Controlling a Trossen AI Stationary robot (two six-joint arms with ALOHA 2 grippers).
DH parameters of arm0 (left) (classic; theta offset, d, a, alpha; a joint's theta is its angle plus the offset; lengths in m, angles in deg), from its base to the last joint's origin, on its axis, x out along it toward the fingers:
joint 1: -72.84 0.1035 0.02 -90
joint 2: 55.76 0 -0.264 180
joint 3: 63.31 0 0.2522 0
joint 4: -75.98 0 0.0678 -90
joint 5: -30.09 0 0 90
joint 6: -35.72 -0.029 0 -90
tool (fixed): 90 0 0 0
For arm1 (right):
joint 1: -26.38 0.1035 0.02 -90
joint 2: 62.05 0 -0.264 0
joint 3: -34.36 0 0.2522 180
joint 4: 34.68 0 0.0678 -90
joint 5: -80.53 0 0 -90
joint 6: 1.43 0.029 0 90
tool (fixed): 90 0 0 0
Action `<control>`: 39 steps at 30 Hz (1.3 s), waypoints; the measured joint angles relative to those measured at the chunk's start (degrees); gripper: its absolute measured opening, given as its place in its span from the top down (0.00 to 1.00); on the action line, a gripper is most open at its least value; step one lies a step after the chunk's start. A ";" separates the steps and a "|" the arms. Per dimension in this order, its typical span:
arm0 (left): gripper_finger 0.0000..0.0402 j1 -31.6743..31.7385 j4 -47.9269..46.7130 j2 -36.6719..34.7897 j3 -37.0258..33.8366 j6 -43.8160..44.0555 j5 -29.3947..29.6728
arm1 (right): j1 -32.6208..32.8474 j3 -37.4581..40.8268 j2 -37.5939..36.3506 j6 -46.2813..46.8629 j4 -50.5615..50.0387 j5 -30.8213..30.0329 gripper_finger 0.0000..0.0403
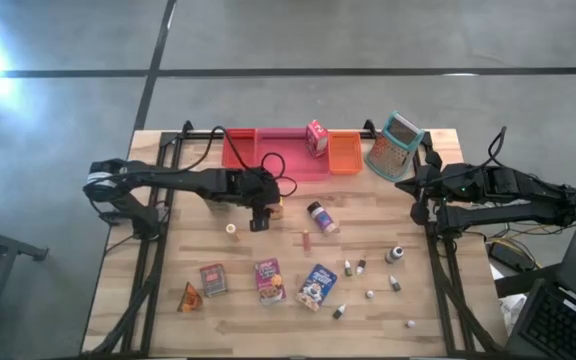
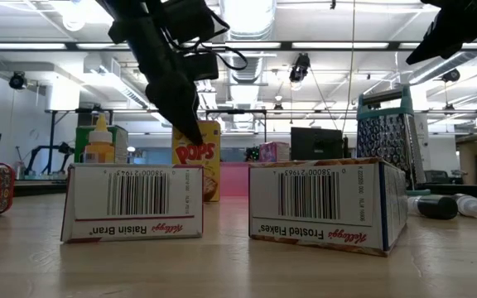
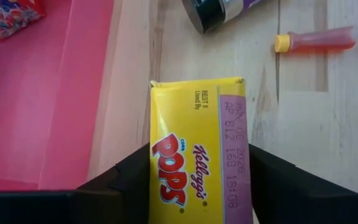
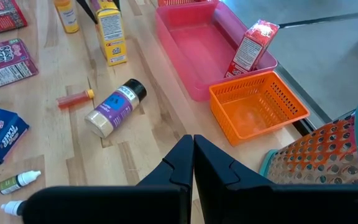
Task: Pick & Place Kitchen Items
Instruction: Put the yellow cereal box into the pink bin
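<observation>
The wooden surface [image 1: 168, 310] carries a pink bin [image 1: 258, 150] at its far edge, and just in front of that bin stands the yellow Pops box [image 3: 197, 155], upright. The left end effector [image 3: 197, 186] has a finger on either side of the box (whether they press it, I cannot tell). The right end effector [image 4: 193, 162] hangs pressed together near the orange basket [image 4: 257, 106], holding nothing.

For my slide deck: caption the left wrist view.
Left claw straddles the yellow Corn Pops box beside the pink tray.

Left claw [image 1: 259, 212] mid-table, fingers apart; right claw [image 4: 192, 163] pinched together at table's right edge.
</observation>
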 joint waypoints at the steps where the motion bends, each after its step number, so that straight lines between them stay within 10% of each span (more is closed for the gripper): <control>1: 0.48 0.00 -0.02 -0.12 0.00 -0.12 0.00 | 0.00 0.00 0.00 -0.02 0.00 0.00 0.98; 20: 0.62 0.00 -7.10 -0.71 6.38 -5.74 -0.09 | 0.00 0.00 0.00 -0.01 0.00 0.01 0.98; 39: 0.62 10.82 -7.96 0.40 24.48 -41.33 -4.01 | 0.00 0.00 0.00 -0.01 0.00 0.02 0.98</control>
